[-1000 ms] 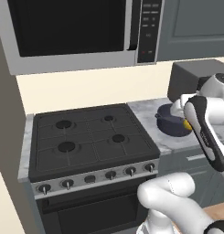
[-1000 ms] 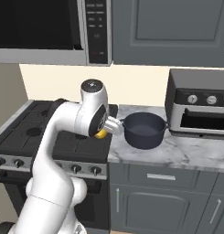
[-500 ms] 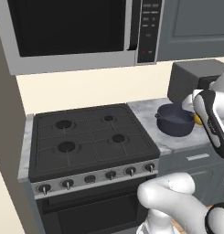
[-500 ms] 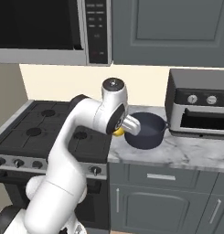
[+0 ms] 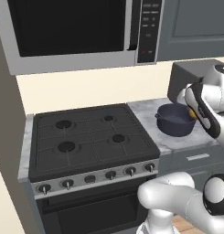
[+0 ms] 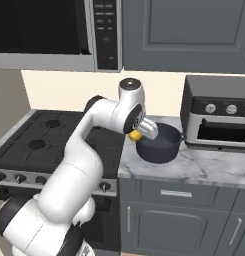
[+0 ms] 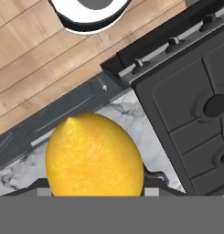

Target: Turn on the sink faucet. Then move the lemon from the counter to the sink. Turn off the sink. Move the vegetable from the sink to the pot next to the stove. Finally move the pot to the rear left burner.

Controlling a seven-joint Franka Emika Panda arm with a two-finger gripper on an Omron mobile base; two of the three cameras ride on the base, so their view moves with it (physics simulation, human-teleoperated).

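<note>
The small yellow-orange oval lemon [image 7: 94,155] sits clamped in my hand [image 6: 138,134], the jaws standing partly apart around its girth. It hangs just beside the near rim of the small squat dark grey pot [image 6: 157,143], over that rim's edge and not yet inside, as far as I can judge. The pot stands on the grey-white marble bench [image 6: 204,167], directly ahead of my hand, with the black four-burner gas stove [image 5: 88,137] off to the side of it and a grey countertop oven [image 6: 217,117] beyond the pot on the other side.

What worries me is the release point. If I let go while the lemon is over the rim instead of over the pot's hollow, it could strike the lip, bounce off and roll along the bench or down to the wooden floor [image 7: 35,50]. An oval fruit rolls readily, so a small miss would carry it far. My hand is also close to the pot wall; pushing forward too low could nudge the pot across the marble toward the oven. I judge it needs to travel further over the middle before the jaws part.
</note>
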